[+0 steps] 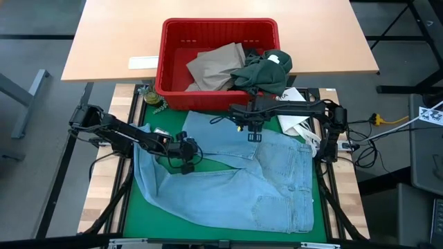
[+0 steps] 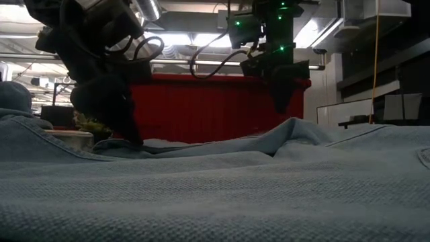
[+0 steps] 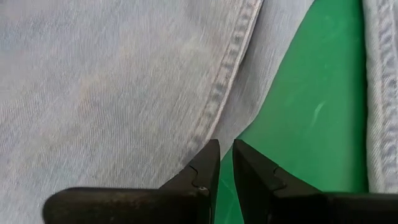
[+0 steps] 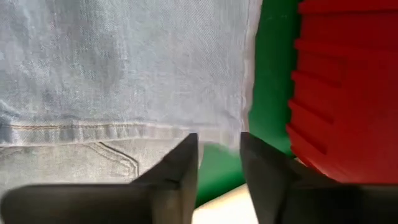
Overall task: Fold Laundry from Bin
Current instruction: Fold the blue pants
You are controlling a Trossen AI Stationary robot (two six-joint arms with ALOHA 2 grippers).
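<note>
While light blue jeans [image 1: 242,176] sprawl across the desk's green mat [image 1: 135,214], frame centre, the right gripper [image 1: 252,135], parted and empty, hovers at their upper edge; the left gripper [image 1: 187,166] hovers over their left fold.

The light blue jeans [image 1: 235,176] are soft, matt woven denim with raised stitched seams, lying on a smooth green mat [image 3: 311,118], while at twelve o'clock the red bin [image 1: 173,76] is glossy ribbed plastic.

Pale denim [image 2: 215,181] fills the foreground; the red bin [image 2: 201,111] stands behind both arms.
</note>
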